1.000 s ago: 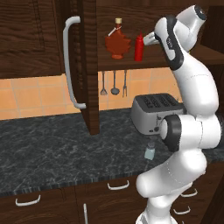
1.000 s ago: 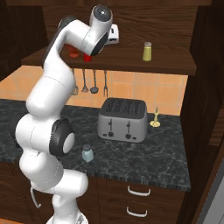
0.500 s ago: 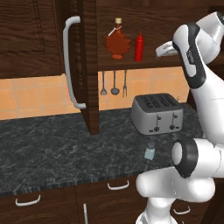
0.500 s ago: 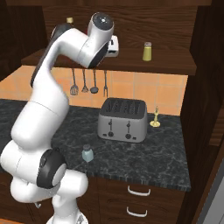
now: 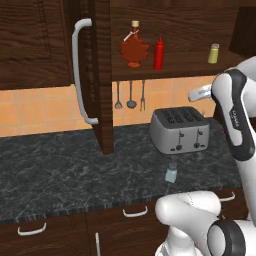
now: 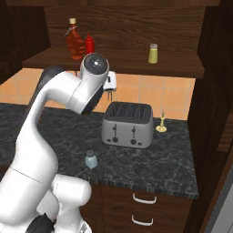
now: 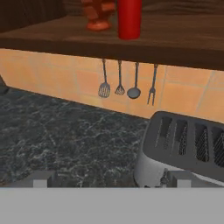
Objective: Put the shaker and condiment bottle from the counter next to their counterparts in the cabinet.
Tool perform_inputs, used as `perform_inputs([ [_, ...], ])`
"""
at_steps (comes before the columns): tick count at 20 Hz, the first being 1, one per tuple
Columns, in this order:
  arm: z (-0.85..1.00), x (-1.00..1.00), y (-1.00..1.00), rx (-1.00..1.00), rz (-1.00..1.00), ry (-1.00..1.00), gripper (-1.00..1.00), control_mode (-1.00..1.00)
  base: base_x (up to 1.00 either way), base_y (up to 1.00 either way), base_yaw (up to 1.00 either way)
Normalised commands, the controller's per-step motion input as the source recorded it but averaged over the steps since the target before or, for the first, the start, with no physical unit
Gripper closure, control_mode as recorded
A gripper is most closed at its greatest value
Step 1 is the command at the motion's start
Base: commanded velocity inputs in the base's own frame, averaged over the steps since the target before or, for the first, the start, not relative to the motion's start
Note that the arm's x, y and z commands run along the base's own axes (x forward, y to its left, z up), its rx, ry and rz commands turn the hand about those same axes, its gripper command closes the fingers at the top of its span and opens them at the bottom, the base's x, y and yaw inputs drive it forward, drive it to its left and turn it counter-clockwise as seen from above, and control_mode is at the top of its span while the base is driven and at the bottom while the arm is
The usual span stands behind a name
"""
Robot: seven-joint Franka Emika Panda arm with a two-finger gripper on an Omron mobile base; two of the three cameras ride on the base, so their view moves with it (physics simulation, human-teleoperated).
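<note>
Hand view: shelf (image 7: 175, 41) edge runs across the top, with the red bottle (image 7: 129, 17) upright on it beside the syrup bottle (image 7: 97, 15).
Gripper (image 6: 109, 84): empty, hanging above the toaster (image 6: 127, 124) and below shelf level; the fingers are wide apart.
Red bottle (image 5: 159, 53): in the cabinet (image 5: 97, 75), just right of the syrup bottle (image 5: 134, 48), apart from it.
Shaker (image 5: 171, 172): upright on the counter (image 5: 65, 170), near its front edge, in front of the toaster (image 5: 181, 130).
Yellow-green shaker (image 6: 153, 53): on the shelf, well right of the two bottles.
Utensils (image 7: 127, 78): four hang on the tiled wall under the shelf.
</note>
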Motion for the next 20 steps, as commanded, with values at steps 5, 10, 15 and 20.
perform_inputs([
  [5, -0.72, -1.00, 0.00, 0.00, -0.01, 0.02, -1.00, -1.00, 0.00, 0.00, 0.00],
  [10, -0.71, -0.99, 0.00, -0.01, -0.02, 0.07, -1.00, -1.00, 0.00, 0.00, 0.00],
  [15, -0.62, -0.80, 0.04, -0.01, -0.03, 0.11, -1.00, -1.00, 0.00, 0.00, 0.00],
  [20, -0.41, -0.16, 0.40, 0.00, 0.00, 0.13, -1.00, -1.00, 0.00, 0.00, 0.00],
])
